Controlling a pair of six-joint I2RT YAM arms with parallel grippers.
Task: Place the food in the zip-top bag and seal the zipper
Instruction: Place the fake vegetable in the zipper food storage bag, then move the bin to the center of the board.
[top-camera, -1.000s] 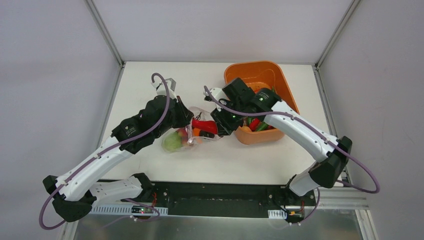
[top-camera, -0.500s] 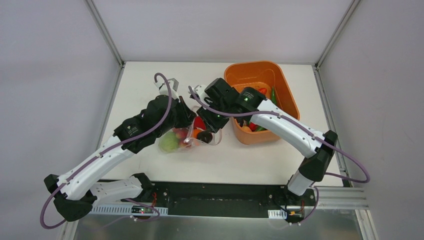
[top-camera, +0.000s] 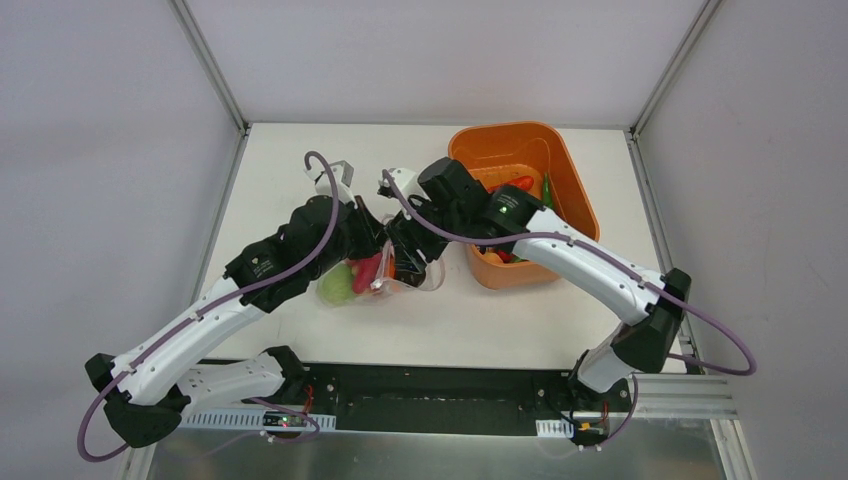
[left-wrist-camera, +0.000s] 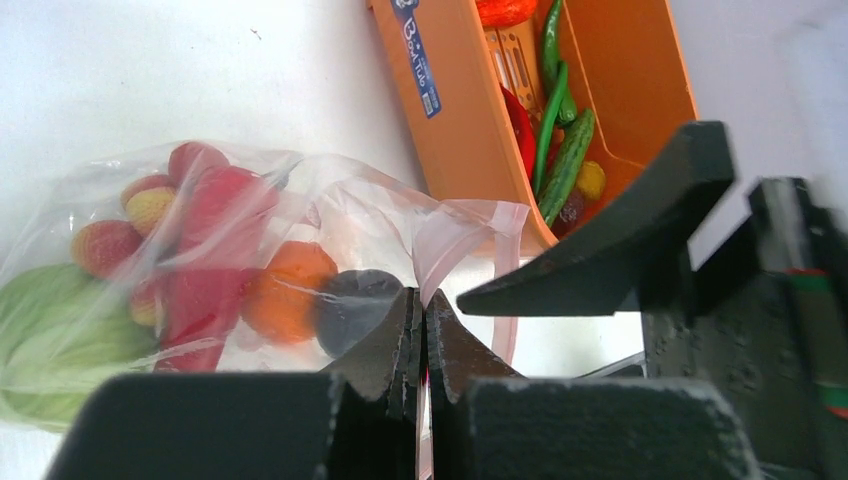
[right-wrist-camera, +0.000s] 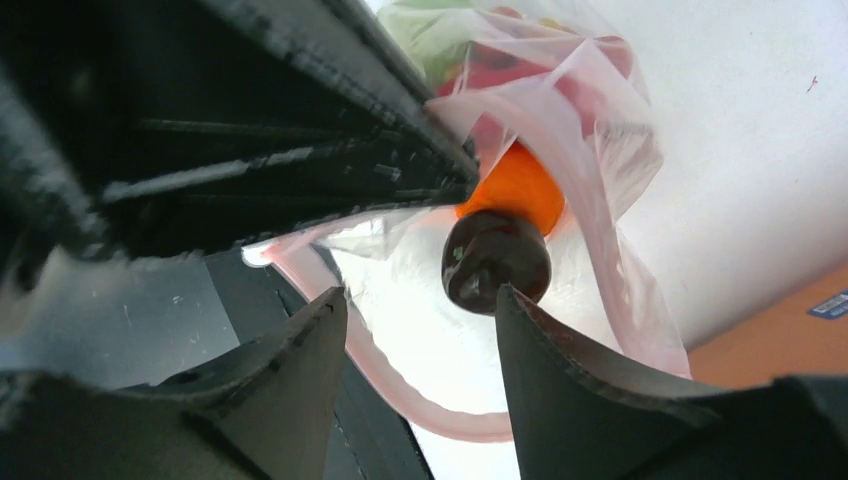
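Left gripper (left-wrist-camera: 421, 330): jaws pressed together on the mouth edge of the zip-top bag (left-wrist-camera: 360, 215); a thin pink line of film shows between the pads.
Right gripper (right-wrist-camera: 418, 295): jaws stand apart with nothing held between them; the tips sit at the bag's open mouth, within the loop of the pink edge.
Zip-top bag, position: lies on the white table (top-camera: 290, 170) between the two grippers, just beside the orange tub (top-camera: 510, 150), with its mouth turned toward the tub.
Zipper (left-wrist-camera: 468, 225): unsealed; the pink strip is folded and curled along the gaping mouth.
Food in bag: light green piece (left-wrist-camera: 50, 330) at the closed end; red-yellow fruits (left-wrist-camera: 105, 245) next to it; red pepper (left-wrist-camera: 210, 240) in the middle; orange piece (left-wrist-camera: 285, 295) and dark purple piece (left-wrist-camera: 355, 305) touching, nearest the mouth.
Dark purple piece, right wrist view: just past the right fingertips; contact with them cannot be determined.
Food in tub: green peppers (left-wrist-camera: 565, 165), a red piece (left-wrist-camera: 515, 120) and a small yellow piece (left-wrist-camera: 590, 180) lie against the near wall.
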